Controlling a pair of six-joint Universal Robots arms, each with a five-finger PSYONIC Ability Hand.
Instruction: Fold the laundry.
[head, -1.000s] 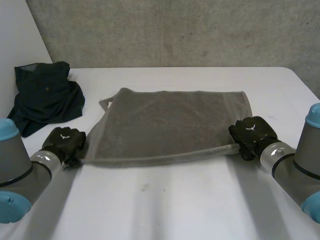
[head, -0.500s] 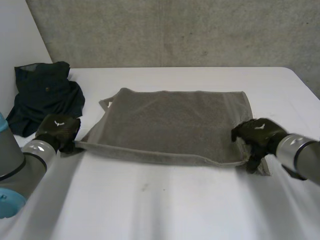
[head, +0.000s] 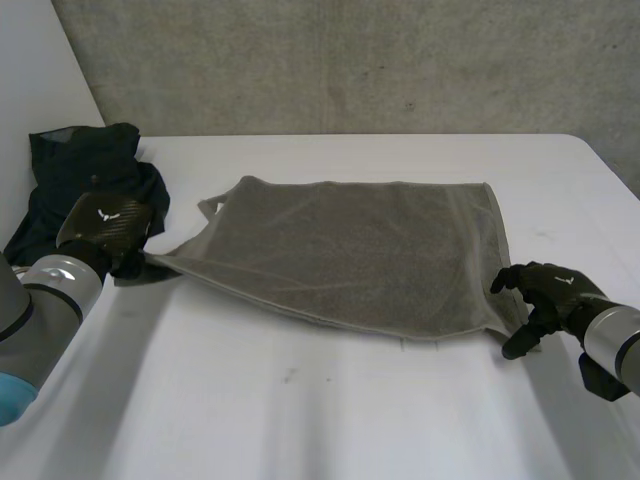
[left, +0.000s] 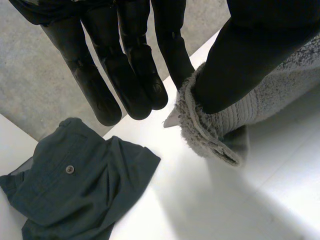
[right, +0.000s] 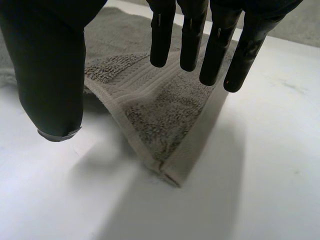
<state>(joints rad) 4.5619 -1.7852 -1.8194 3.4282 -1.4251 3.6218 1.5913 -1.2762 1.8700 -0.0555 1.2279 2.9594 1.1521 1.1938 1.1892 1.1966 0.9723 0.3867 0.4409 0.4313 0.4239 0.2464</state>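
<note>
A grey towel lies spread across the middle of the white table. My left hand is at its near left corner and holds that corner well above the table. In the left wrist view the thumb pinches the towel's hemmed corner against the straight fingers. My right hand hovers beside the near right corner with its fingers spread. In the right wrist view that corner lies loose on the table below the fingers and the thumb, touching neither.
A crumpled dark green garment lies at the table's far left, just behind my left hand; its button side appears beyond the fingertips. A concrete wall rises behind the table's far edge.
My right hand has let go of the near right corner and drawn back toward the near right. My left hand has lifted its corner higher, slanting the towel's near edge.
</note>
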